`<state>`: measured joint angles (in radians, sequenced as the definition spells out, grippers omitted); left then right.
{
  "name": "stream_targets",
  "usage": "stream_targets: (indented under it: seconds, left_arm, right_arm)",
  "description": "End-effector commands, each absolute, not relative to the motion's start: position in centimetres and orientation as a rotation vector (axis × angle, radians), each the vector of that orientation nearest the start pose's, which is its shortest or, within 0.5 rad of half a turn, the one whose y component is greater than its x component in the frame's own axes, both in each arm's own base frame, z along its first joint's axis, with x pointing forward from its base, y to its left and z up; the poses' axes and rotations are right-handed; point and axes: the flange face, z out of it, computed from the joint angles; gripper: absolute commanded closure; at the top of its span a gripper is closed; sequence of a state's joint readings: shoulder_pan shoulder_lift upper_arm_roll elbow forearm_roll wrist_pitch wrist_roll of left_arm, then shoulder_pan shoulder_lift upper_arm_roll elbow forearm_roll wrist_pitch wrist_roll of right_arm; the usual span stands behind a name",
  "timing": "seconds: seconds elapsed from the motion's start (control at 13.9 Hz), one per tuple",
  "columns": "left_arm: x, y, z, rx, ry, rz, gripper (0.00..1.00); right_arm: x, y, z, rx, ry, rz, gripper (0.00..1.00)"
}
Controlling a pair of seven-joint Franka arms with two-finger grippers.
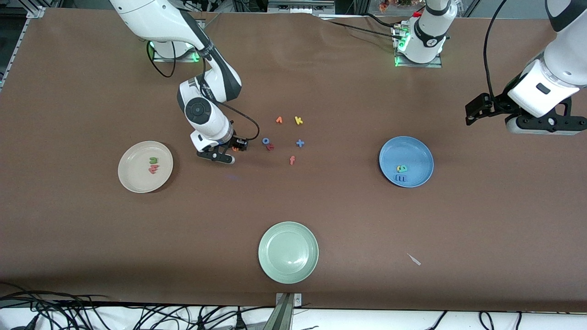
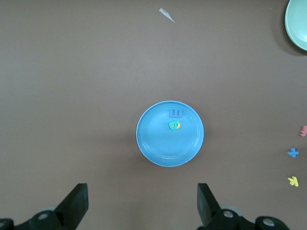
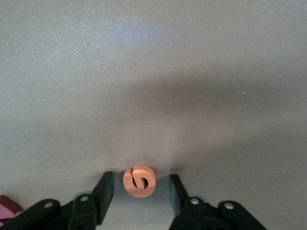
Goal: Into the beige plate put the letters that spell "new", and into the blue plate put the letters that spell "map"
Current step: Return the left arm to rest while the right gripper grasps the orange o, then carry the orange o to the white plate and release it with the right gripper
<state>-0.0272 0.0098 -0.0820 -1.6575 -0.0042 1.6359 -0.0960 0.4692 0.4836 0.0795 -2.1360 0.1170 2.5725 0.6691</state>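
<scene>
A brown table seen from above, with two robot arms reaching in from the top edge of the frame.

At left of centre, the right gripper [image 1: 228, 153] is down at the table around the orange "e" [image 3: 139, 181]. Its wrist view shows the letter lying between the two fingers [image 3: 103, 191] with a small gap on each side, so the jaws are not yet gripping it.

Left of that gripper lies the beige plate [image 1: 133, 181], holding the green "n" [image 1: 152, 160] and the red-pink "w" [image 1: 153, 169] side by side.

At right of centre lies the blue plate [image 1: 415, 151], holding the blue "m" [image 1: 401, 177] and the yellow "a" [image 1: 402, 168]; a teal letter appears to lie on the "a", though that is hard to confirm.

The left gripper [image 1: 527, 117] waits in the air at the far right, jaws spread wide, empty.

Loose letters are scattered in the middle of the frame: an orange "v" [image 1: 279, 120], a yellow "k" [image 1: 298, 120], a blue "o" [image 1: 265, 141], a red "r" [image 1: 270, 146], a blue "t" [image 1: 300, 143] and an orange "f" [image 1: 292, 160]. A pale green plate [image 1: 270, 266], empty, sits at bottom centre.

Risk: the "e" is tiny and soft. Off-centre fingers could flip it or squeeze it out sideways, and a weak pinch could drop it short of the beige plate.
</scene>
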Motion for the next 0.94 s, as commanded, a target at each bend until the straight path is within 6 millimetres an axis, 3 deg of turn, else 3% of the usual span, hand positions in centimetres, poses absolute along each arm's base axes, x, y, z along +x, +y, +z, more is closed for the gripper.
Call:
stream_targets:
  seconds: [0.0, 0.29, 0.58, 0.79, 0.86]
  left_arm:
    - [55.3, -5.5, 58.9, -3.127, 0.042, 0.056, 0.00]
    - [55.3, -5.3, 58.9, -3.127, 0.037, 0.056, 0.00]
    - [55.4, -5.4, 59.7, -3.128, 0.039, 0.034, 0.00]
    - [55.3, -5.6, 59.6, -3.128, 0.044, 0.041, 0.00]
    - [55.3, -5.6, 59.7, -3.128, 0.044, 0.039, 0.00]
  right_arm:
    - [47.8, 29.6, 16.8, -3.060, 0.362, 0.141, 0.67]
    - [47.9, 29.7, 17.0, -3.056, 0.368, 0.136, 0.86]
    - [49.6, 29.9, 19.6, -3.049, 0.395, 0.136, 0.90]
    - [52.1, 26.7, 22.0, -3.104, 0.329, 0.191, 0.90]
    - [52.9, 24.5, 22.7, -3.126, 0.277, 0.217, 0.90]
